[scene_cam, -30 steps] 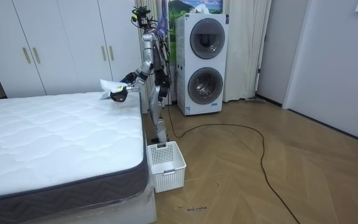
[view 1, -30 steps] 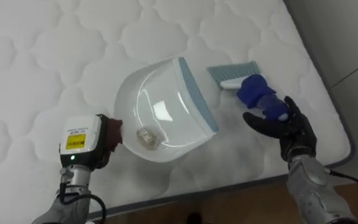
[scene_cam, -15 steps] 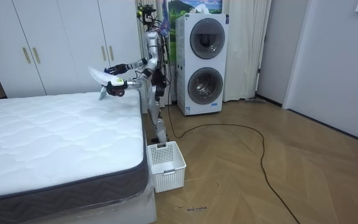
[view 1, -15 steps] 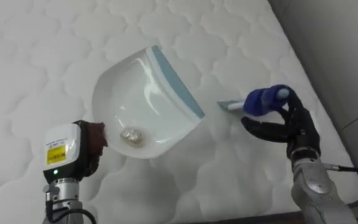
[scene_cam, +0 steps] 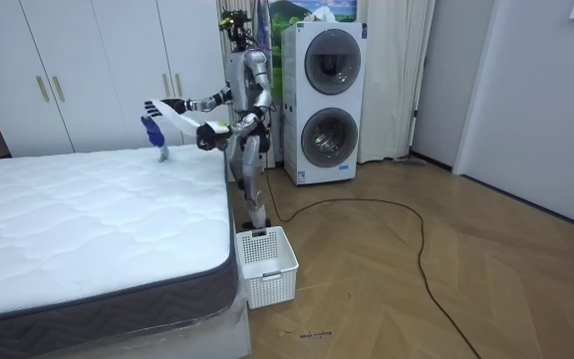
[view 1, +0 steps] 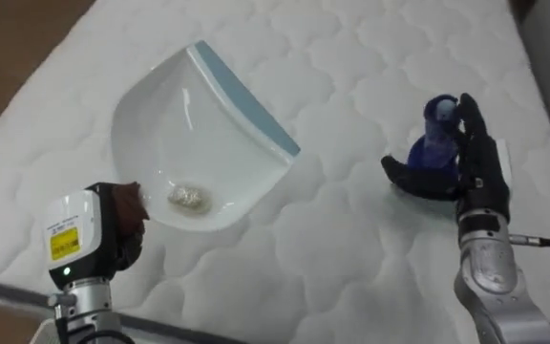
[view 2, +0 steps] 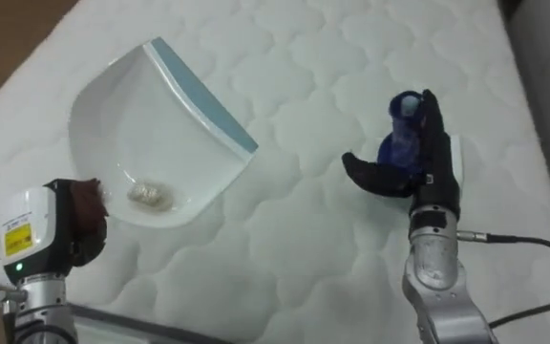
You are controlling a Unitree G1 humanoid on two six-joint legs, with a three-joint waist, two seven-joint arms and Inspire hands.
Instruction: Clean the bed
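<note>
My left hand (view 1: 122, 225) is shut on the handle of a white dustpan (view 1: 199, 143) with a blue lip, held tilted above the white quilted mattress (view 1: 351, 57). A small crumpled scrap (view 1: 187, 198) lies in the pan's deep end. My right hand (view 1: 468, 162) is open by the blue handle of a loose brush (view 1: 435, 134), to the right of the pan and apart from it; the brush head is mostly hidden behind the hand. In the room view I stand upright at the bed's far corner, with the dustpan (scene_cam: 164, 108) held out over the bed and the brush loose below my open right hand.
A white plastic basket (scene_cam: 265, 264) stands on the wooden floor beside the bed, near my feet. Stacked washing machines (scene_cam: 327, 100) are behind me, and white wardrobes (scene_cam: 98, 70) line the wall beyond the bed. The mattress edge (view 1: 8, 287) runs below my left hand.
I have straightened up from leaning over the bed. Both arms rose, lifting the dustpan; the brush handle now points up.
</note>
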